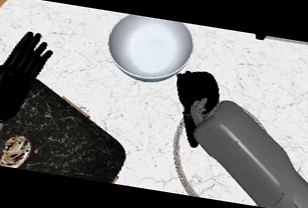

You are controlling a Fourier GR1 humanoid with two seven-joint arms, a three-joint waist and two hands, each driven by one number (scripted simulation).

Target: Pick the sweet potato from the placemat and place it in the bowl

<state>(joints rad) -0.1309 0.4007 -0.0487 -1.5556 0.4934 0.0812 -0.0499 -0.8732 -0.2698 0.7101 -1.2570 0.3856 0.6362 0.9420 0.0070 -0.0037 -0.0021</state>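
While left hand (14, 74) rests, right hand (198, 90) curled near bowl (151, 45)

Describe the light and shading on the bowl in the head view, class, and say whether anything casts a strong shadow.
Head view: the bowl is brightest at its centre, shading to grey along its left wall; no strong shadow falls on the white counter; the right robot hand appears as a dark shape.
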